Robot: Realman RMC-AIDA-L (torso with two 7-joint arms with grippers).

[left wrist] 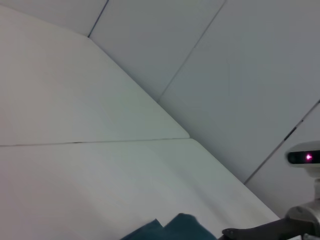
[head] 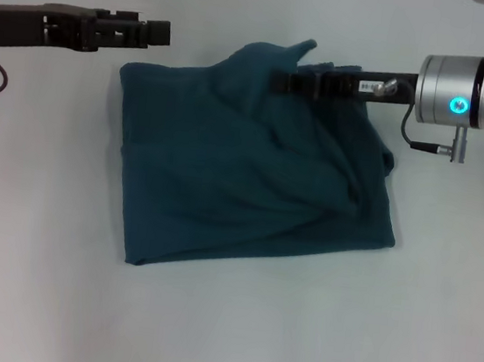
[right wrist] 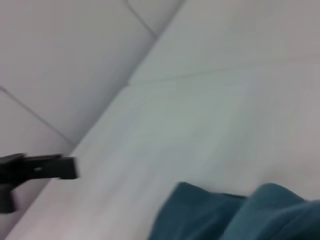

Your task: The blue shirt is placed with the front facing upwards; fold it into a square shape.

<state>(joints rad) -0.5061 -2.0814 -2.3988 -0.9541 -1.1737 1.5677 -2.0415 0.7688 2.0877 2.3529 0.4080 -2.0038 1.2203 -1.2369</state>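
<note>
The blue shirt point(head: 252, 173) lies folded, roughly square, on our white table point(head: 27, 278). Our right gripper point(head: 282, 82) pinches its raised far edge; our left gripper point(head: 159, 32) hovers beside it, fingers apart, holding nothing.

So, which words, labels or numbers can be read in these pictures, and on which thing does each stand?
None can be read.
The blue shirt: folded, plain cloth up, no lettering shows.
The right gripper: a small white label on its arm, too small to read.
The left gripper: no text.
</note>
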